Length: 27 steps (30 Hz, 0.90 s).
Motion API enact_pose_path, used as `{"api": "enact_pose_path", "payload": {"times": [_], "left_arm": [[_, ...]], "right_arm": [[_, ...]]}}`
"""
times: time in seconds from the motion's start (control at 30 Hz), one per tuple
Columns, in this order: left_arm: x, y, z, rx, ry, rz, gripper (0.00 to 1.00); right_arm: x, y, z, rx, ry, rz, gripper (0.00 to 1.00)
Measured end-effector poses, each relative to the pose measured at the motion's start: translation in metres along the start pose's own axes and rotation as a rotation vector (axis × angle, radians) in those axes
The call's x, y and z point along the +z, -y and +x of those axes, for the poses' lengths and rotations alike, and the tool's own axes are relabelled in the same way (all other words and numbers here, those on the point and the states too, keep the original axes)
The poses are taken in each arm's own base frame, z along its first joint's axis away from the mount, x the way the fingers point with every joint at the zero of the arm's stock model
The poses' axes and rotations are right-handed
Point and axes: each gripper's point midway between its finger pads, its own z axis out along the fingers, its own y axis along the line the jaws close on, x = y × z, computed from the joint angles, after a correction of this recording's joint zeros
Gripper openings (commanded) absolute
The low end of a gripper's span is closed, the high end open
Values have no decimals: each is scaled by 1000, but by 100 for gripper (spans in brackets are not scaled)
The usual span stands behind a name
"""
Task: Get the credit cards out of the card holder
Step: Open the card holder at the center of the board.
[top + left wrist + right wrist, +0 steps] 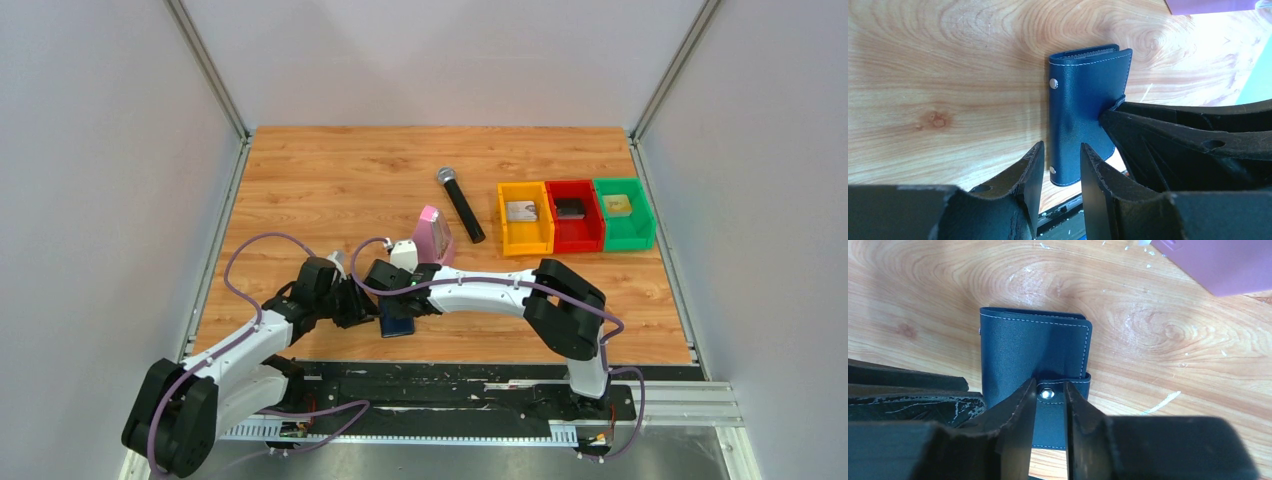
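The navy-blue card holder (399,324) lies shut on the wood near the table's front edge, and the credit cards are hidden inside it. In the left wrist view the card holder (1083,100) shows its riveted spine, and its near end sits between the parted jaws of my left gripper (1060,150), with a sliver of wood showing beside one finger. My right gripper (1050,390) reaches in from the right. Its jaws stand narrowly apart over the snap tab (1050,412), one on either side of the metal snap. In the top view both grippers (362,305) (397,300) meet at the holder.
A pink metronome (433,232) stands just behind the grippers. A black microphone (460,205) lies beyond it. Orange (503,222), red (552,222) and green (648,222) bins sit at the back right, each with a small item. The arms' base rail runs along the front edge.
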Motion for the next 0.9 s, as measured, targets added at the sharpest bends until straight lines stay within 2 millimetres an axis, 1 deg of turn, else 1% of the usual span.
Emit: {"api": "enact_pose_path", "payload": {"times": [0.17, 0.2, 0.33, 0.53, 0.6, 0.9], "left_arm": [[1, 2, 0, 7, -3, 12, 40], [1, 2, 0, 7, -5, 12, 40], [3, 0, 2, 10, -16, 6, 40], [8, -5, 6, 19, -44, -8, 40], [10, -7, 7, 19, -56, -13, 40], [17, -2, 7, 25, -77, 20, 39]], "right_arm": [[-1, 0, -3, -9, 17, 9, 1], [-1, 0, -4, -10, 23, 11, 0], [-2, 2, -5, -12, 34, 8, 0], [-6, 8, 0, -24, 30, -9, 0], [-9, 9, 1, -26, 30, -23, 0], [-26, 8, 3, -13, 42, -109, 0]]}}
